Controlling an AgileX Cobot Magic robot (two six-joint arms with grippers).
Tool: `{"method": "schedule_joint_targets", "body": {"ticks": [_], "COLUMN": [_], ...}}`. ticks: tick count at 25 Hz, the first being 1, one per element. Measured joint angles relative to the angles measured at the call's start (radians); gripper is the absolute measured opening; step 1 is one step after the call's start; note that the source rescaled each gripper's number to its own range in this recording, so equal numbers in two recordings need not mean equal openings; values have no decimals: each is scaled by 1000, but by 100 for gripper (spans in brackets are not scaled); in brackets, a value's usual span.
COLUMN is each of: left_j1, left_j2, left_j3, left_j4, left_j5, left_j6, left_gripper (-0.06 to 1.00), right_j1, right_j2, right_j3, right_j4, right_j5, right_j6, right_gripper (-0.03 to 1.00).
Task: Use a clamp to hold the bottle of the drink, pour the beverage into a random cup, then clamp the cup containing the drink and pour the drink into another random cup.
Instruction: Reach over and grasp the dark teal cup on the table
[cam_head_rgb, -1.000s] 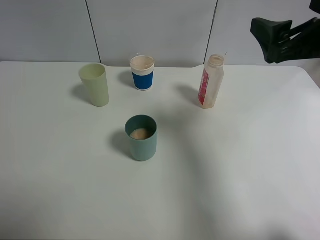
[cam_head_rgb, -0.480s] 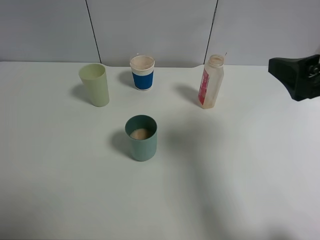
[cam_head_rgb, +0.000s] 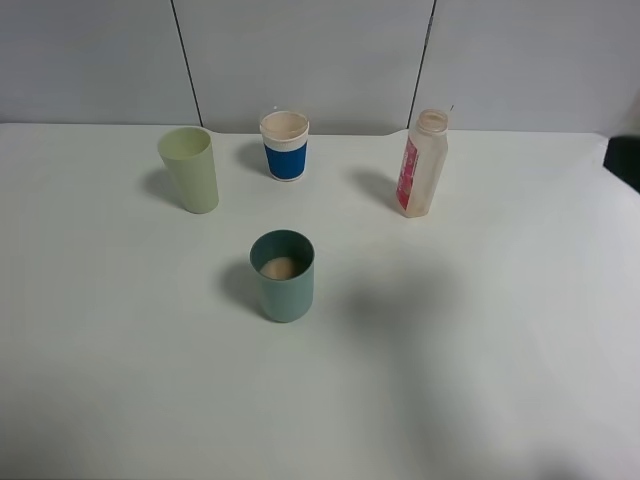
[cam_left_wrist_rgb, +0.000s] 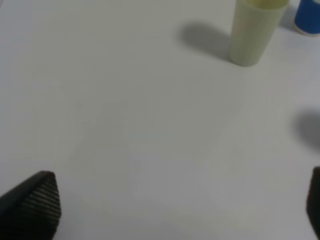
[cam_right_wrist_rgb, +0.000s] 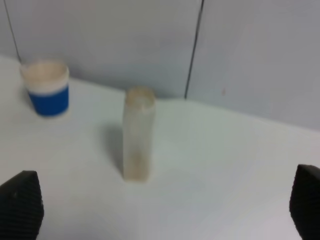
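The empty clear bottle (cam_head_rgb: 422, 165) with a red label stands upright at the back right, uncapped; it also shows in the right wrist view (cam_right_wrist_rgb: 138, 135). A teal cup (cam_head_rgb: 282, 277) in the middle holds a pinkish drink. A pale green cup (cam_head_rgb: 190, 170) stands at the back left and a blue-and-white paper cup (cam_head_rgb: 285, 146) at the back middle. My right gripper (cam_right_wrist_rgb: 162, 202) is open and empty, well back from the bottle. My left gripper (cam_left_wrist_rgb: 172, 210) is open and empty over bare table, far from the pale green cup (cam_left_wrist_rgb: 252, 30).
The white table (cam_head_rgb: 480, 330) meets a grey panelled wall (cam_head_rgb: 310, 50) at the back. A dark piece of the right arm (cam_head_rgb: 628, 160) shows at the right edge. The paper cup shows in both wrist views (cam_right_wrist_rgb: 47, 87) (cam_left_wrist_rgb: 310, 15).
The right gripper has dropped and drawn back to the right, nearly leaving the exterior high view. The bottle and cups have not moved.
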Motion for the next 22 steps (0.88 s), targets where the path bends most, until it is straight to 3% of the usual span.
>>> {"method": "schedule_joint_targets", "body": {"ticks": [6, 11, 14, 18, 20, 22], "left_j1": [0, 0, 0, 0, 0, 0], "left_j2": [0, 0, 0, 0, 0, 0], "left_j3": [0, 0, 0, 0, 0, 0], "left_j4": [0, 0, 0, 0, 0, 0], "left_j5": [0, 0, 0, 0, 0, 0], "left_j6": [0, 0, 0, 0, 0, 0], "left_gripper": [100, 100, 100, 100, 100, 100], "right_j1": [0, 0, 0, 0, 0, 0], "right_j2": [-81, -119, -141, -142, -143, -143], "right_j3": [0, 0, -20, -57, -128, -144], "right_j4": [-85, -87, -103, -104, -99, -83], "right_j5": [226, 332, 532, 607, 709, 751], "right_j6": [74, 97, 94, 91, 88, 89], "right_gripper": [100, 100, 100, 100, 100, 100]}}
